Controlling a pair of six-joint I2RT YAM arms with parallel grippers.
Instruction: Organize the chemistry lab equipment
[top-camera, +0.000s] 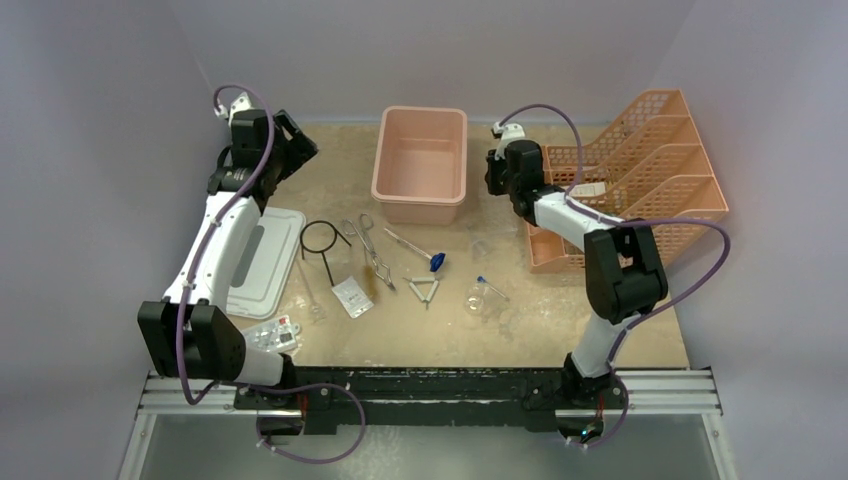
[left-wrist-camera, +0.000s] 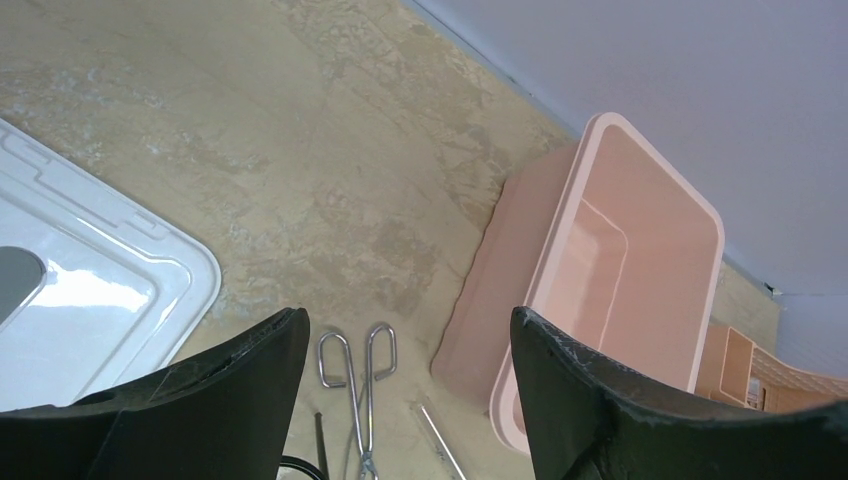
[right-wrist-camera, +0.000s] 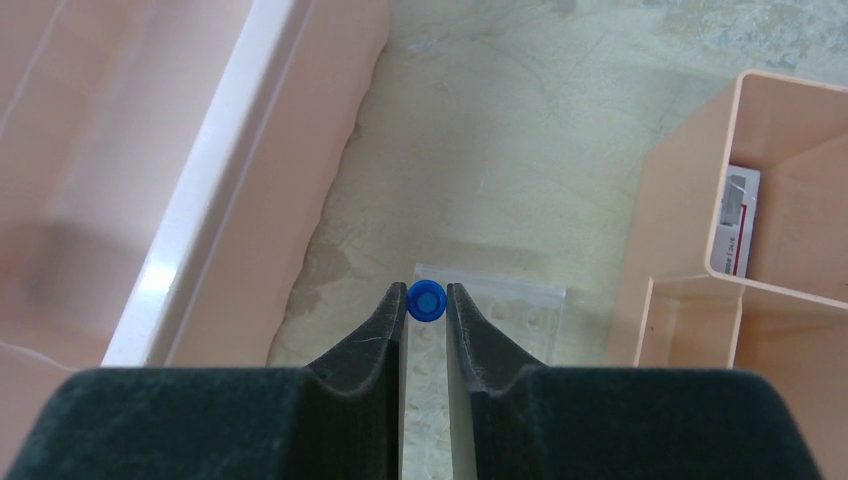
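My right gripper (right-wrist-camera: 427, 302) is shut on a thin clear tube with a blue cap (right-wrist-camera: 427, 297), held over a clear plastic rack (right-wrist-camera: 505, 318) between the pink tub (right-wrist-camera: 150, 150) and the orange rack (right-wrist-camera: 690, 250). My left gripper (left-wrist-camera: 410, 335) is open and empty, raised above the ring handles of the metal tongs (left-wrist-camera: 358, 375). On the table lie a black wire ring (top-camera: 322, 238), the tongs (top-camera: 372, 252), a blue-tipped rod (top-camera: 418, 250), a wire triangle (top-camera: 423, 290), a clear flask (top-camera: 476, 298) and a white packet (top-camera: 352, 296).
The pink tub (top-camera: 420, 165) stands open at the back centre. Its white lid (top-camera: 262, 262) lies at the left under the left arm. The orange mesh racks (top-camera: 640, 180) fill the back right, with a white packet (right-wrist-camera: 738, 220) in one slot. More packets (top-camera: 275, 335) lie near the left base.
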